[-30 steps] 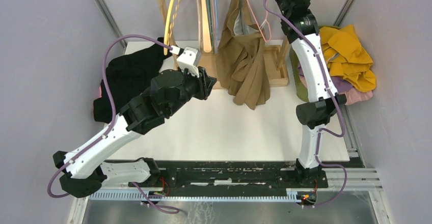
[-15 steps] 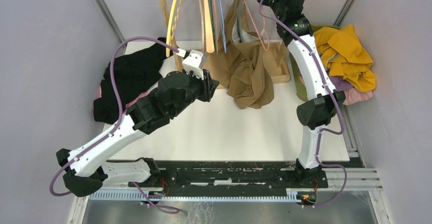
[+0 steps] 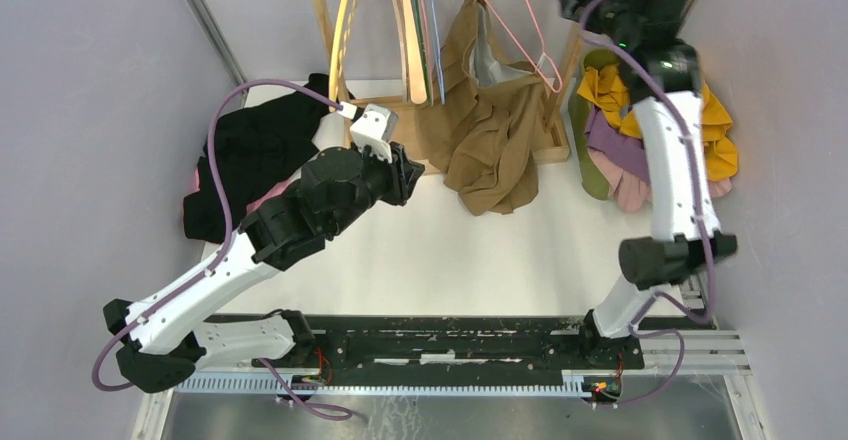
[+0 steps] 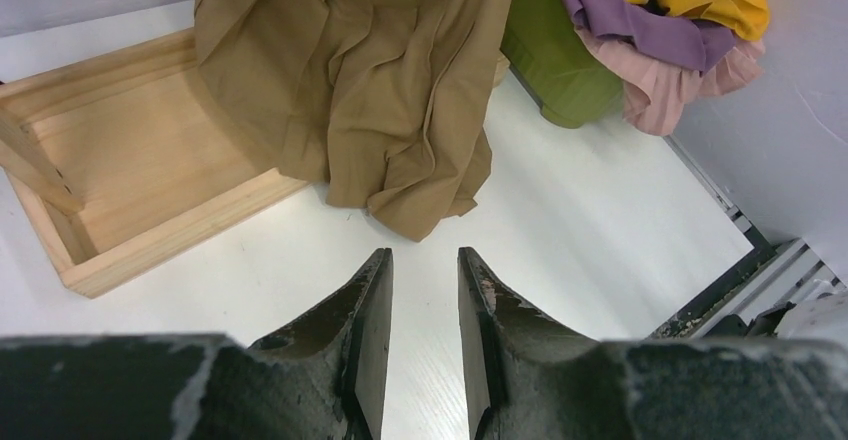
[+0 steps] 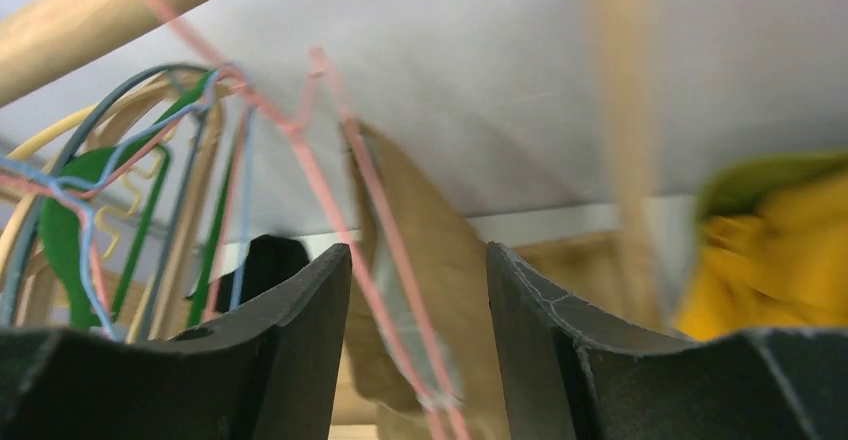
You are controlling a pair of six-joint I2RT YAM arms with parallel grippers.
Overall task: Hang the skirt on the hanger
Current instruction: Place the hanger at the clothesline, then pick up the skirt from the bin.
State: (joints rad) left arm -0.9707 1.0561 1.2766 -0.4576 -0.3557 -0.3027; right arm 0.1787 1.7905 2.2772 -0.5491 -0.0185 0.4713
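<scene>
The tan skirt [image 3: 490, 130] hangs from the pink wire hanger [image 3: 541, 52] on the wooden rack, its hem bunched on the white table. In the right wrist view the pink hanger [image 5: 390, 250] and the skirt [image 5: 430, 300] lie beyond my right gripper [image 5: 418, 255], which is open and holds nothing. From above, the right gripper [image 3: 572, 0] is high at the back right, just right of the hanger. My left gripper [image 4: 425, 265] hovers well above the table in front of the skirt's hem [image 4: 400, 140], jaws narrowly apart with nothing between them.
Several other hangers [image 3: 400, 20] hang on the rack, whose wooden base tray [image 4: 130, 190] sits on the table. A black garment [image 3: 255, 150] lies at the left. Yellow, purple and pink clothes [image 3: 700, 120] are piled in a green basket at the right wall.
My right gripper has opened, let go of the pink hanger and swung to the right. The skirt stays hanging on the rack. The left arm has barely moved.
</scene>
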